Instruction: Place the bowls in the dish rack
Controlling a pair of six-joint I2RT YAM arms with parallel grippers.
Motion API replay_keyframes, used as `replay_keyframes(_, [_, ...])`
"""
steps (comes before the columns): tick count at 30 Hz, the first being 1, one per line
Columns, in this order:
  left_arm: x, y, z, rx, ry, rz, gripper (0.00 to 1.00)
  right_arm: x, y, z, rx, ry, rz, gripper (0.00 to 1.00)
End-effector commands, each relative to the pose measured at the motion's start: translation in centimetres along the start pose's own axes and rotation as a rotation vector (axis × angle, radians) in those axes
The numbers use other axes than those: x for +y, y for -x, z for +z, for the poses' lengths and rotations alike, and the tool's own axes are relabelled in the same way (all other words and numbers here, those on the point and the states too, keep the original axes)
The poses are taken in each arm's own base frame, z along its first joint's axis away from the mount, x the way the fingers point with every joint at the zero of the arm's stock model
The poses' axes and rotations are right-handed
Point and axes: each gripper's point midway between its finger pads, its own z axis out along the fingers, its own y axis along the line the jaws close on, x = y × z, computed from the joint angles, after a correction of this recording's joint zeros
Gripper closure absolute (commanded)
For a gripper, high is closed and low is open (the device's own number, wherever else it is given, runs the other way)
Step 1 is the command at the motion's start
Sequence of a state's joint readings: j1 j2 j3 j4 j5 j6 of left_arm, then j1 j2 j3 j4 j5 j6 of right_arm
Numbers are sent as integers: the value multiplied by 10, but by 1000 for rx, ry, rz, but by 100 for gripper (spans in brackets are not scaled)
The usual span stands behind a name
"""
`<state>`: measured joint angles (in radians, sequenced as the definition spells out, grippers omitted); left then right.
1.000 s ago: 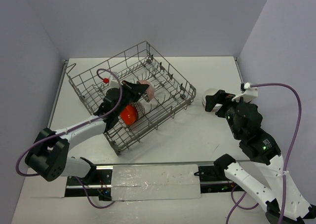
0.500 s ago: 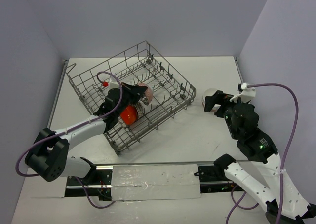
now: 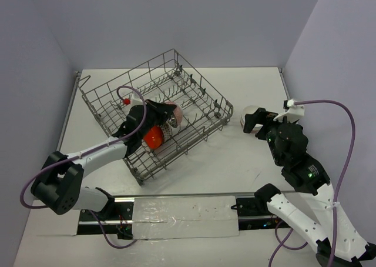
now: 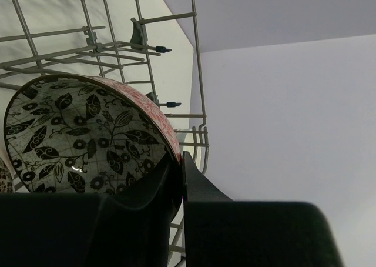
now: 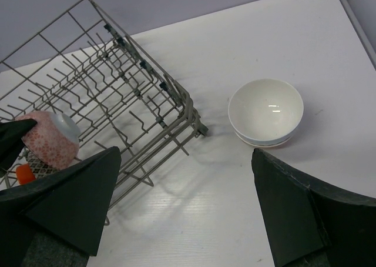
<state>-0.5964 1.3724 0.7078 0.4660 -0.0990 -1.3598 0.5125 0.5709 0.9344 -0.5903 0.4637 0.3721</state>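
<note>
The dish rack (image 3: pixel 197 105) sits tilted on the table's left half. My left gripper (image 3: pixel 160 111) is inside it, shut on the rim of a bowl (image 4: pixel 88 137) with a black leaf pattern inside and a red patterned outside; that bowl (image 3: pixel 174 110) is held on edge among the tines. An orange-red bowl (image 3: pixel 153 137) and a finely patterned bowl (image 3: pixel 167 129) stand in the rack just below it. A white bowl (image 5: pixel 265 111) sits upright on the table right of the rack. My right gripper (image 5: pixel 185 155) is open and empty, hovering near it.
The rack's right corner (image 5: pixel 200 127) lies close to the white bowl (image 3: pixel 251 110). Walls close in the table at the back and on both sides. A metal rail (image 3: pixel 182 202) with the arm bases runs along the near edge.
My left gripper has shifted the held bowl slightly lower into the rack. The right arm has barely moved.
</note>
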Motion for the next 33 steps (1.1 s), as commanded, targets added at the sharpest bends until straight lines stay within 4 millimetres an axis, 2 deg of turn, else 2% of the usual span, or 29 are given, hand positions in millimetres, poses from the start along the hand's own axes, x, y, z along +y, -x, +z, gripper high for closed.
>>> replay_keyframes(1, [12,-4,10,10,10,-30,87,-1,11,0,-52,-4,14,0])
replay_keyframes(11, [19,-12,7,37,-15,-64,86,1,9,0,-55,8,8,0])
replay_keyframes(18, [24,-10,3,30,23,-50,82,1,12,-1,-62,13,10,0])
replay_keyframes(19, [33,-11,4,39,60,-52,81,1,12,-1,-60,14,8,0])
replay_keyframes(22, [34,-13,6,50,84,-50,80,2,14,-2,-65,19,11,0])
replay_keyframes(25, [35,-14,6,59,85,-43,82,2,15,-3,-68,19,11,0])
replay_keyframes(27, [32,-13,4,57,66,-38,86,1,15,-3,-72,17,11,0])
replay_keyframes(30, [19,-10,3,53,25,-8,100,1,15,-4,-74,19,9,0])
replay_keyframes(33, [-4,-7,-1,51,-48,27,100,-1,15,-5,-78,14,8,0])
